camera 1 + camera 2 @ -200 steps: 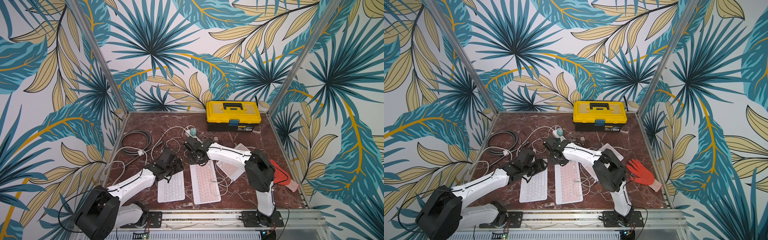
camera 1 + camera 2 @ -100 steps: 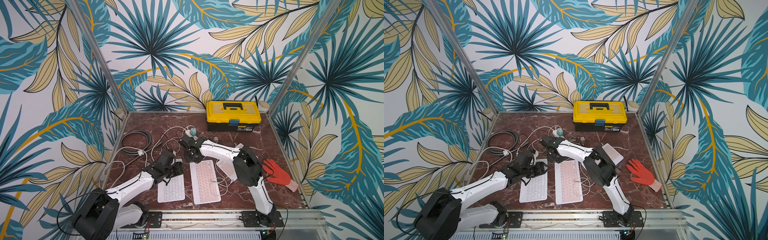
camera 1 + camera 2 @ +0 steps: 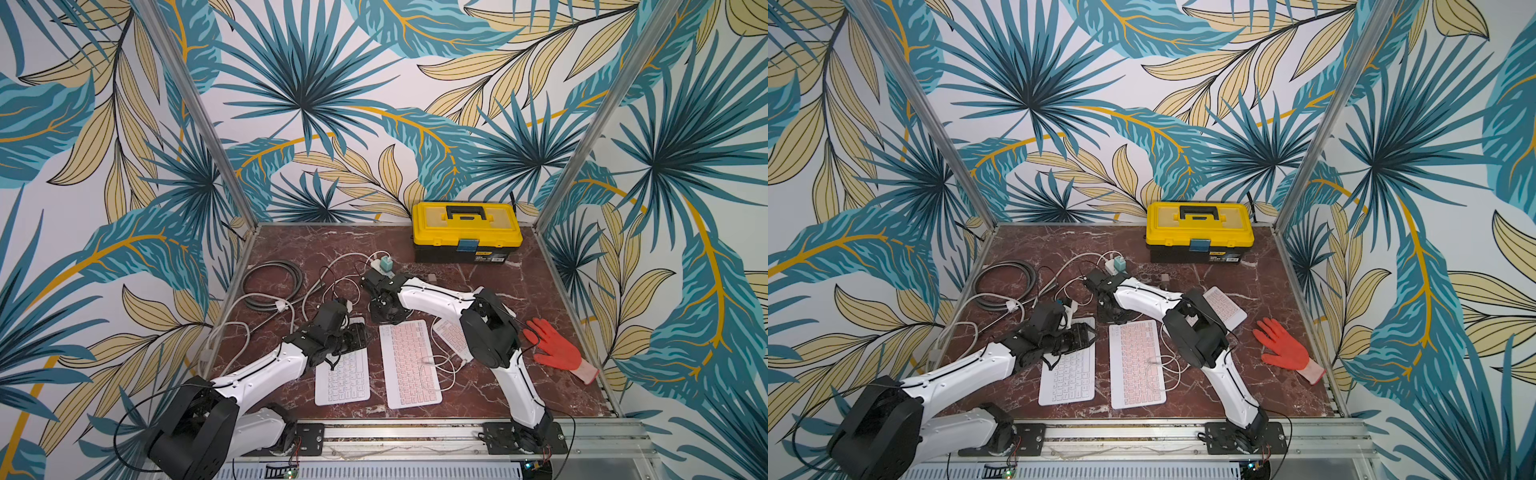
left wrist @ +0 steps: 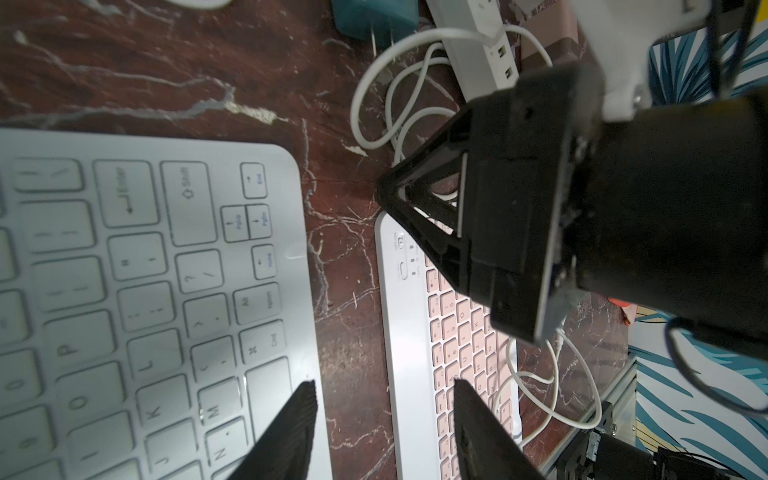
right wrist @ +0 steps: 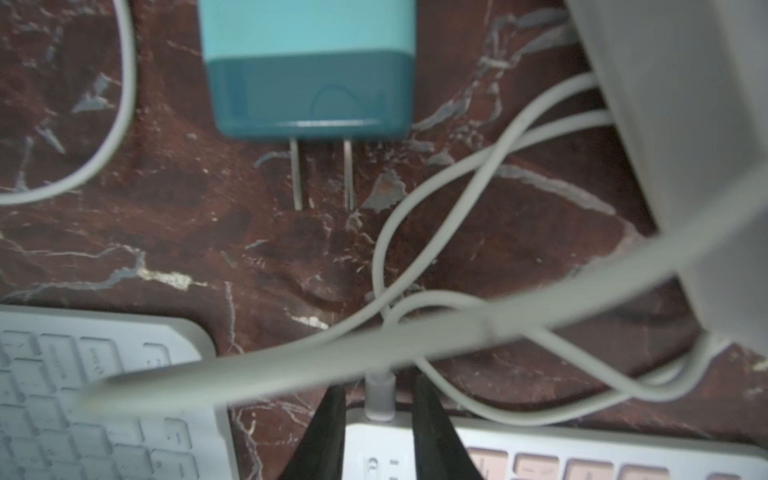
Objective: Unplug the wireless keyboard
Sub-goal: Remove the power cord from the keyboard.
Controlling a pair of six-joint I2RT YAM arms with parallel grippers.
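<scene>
The pink wireless keyboard (image 3: 409, 365) (image 3: 1136, 365) lies mid-table, and a white cable plug (image 5: 379, 397) is seated in its far edge (image 5: 540, 440). My right gripper (image 3: 384, 313) (image 5: 380, 415) stands over that edge. Its fingers (image 5: 432, 432) straddle the plug with a narrow gap on each side, so it is open. My left gripper (image 3: 353, 332) (image 4: 382, 390) is open and holds nothing. It hovers over the strip of table between the white keyboard (image 3: 343, 370) (image 4: 124, 291) and the pink one (image 4: 415, 332).
A second pink keyboard (image 3: 451, 338) lies partly under my right arm. A teal charger (image 5: 309, 70), a white power strip (image 4: 478, 50) and loose white cables (image 5: 457, 232) crowd the area behind the keyboards. Farther off are a grey cable coil (image 3: 272, 284), a yellow toolbox (image 3: 467, 230) and a red glove (image 3: 557, 353).
My right arm's elbow has swung left and its gripper has settled at the pink keyboard's far edge, with the jaws narrowing around the plug. The left gripper has barely moved.
</scene>
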